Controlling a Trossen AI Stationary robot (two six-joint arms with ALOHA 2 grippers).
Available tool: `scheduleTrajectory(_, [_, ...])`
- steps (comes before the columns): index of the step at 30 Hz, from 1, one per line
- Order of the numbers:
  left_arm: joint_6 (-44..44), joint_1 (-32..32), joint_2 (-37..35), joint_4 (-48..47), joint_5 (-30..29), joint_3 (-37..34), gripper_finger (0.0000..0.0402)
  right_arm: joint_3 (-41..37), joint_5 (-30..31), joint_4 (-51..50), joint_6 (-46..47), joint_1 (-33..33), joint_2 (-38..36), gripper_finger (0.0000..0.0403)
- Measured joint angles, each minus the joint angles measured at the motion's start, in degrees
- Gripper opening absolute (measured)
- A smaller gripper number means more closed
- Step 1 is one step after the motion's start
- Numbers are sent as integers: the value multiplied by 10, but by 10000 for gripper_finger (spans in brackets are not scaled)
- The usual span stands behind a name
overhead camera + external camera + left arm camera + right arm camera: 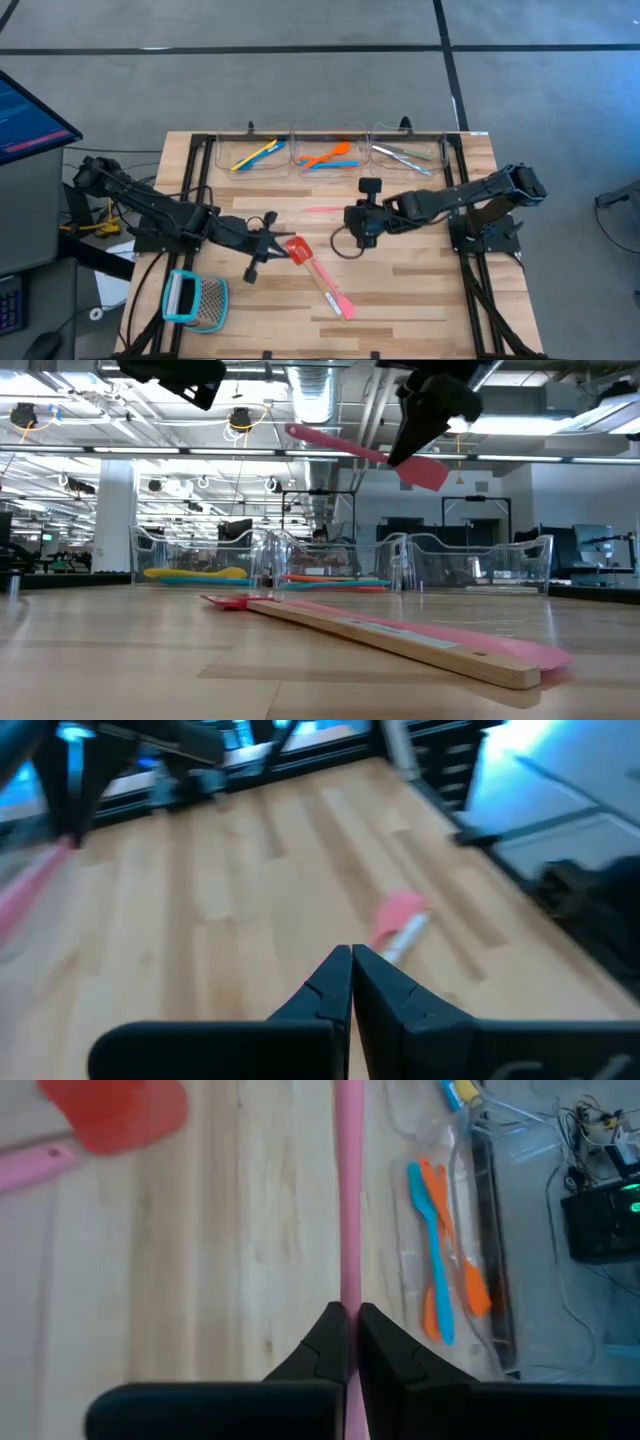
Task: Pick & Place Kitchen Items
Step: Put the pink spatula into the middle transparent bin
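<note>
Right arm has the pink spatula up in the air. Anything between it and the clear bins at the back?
Nothing visible. The right gripper is shut on the pink spatula, lifted above the table. The bare wood between it and the clear bins shows no obstacle. The red-headed spatula lies on the opposite side, below the shut left gripper.

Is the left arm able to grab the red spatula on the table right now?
Probably yes. The left gripper hangs shut and empty well above the red spatula, with nothing lying between them. It would have to open first. The right gripper is busy holding a pink utensil.
</note>
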Motion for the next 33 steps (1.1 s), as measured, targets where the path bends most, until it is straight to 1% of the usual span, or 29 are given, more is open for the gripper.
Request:
scheduleTrajectory(3, [0,15,0,0,-25,0,2,0,-5,5,-37,-30,0,0])
scheduleTrajectory(6, [0,30,0,0,-26,0,2,0,-11,6,-72,-64,0,0])
scheduleTrajectory(14, [0,64,0,0,-27,0,2,0,-83,54,-177,-155,0,0])
scheduleTrajectory(18, [0,86,0,-1,-29,0,2,0,-94,70,-207,-191,0,0])
scheduleTrajectory(23, [-1,99,0,-1,-29,0,2,0,-95,88,-214,-218,0,0])
scheduleTrajectory(27, [-1,100,0,-1,-29,0,2,0,-101,102,-235,-222,0,0])
scheduleTrajectory(33, [-1,100,0,-1,-29,0,2,0,-172,148,-263,-253,0,0])
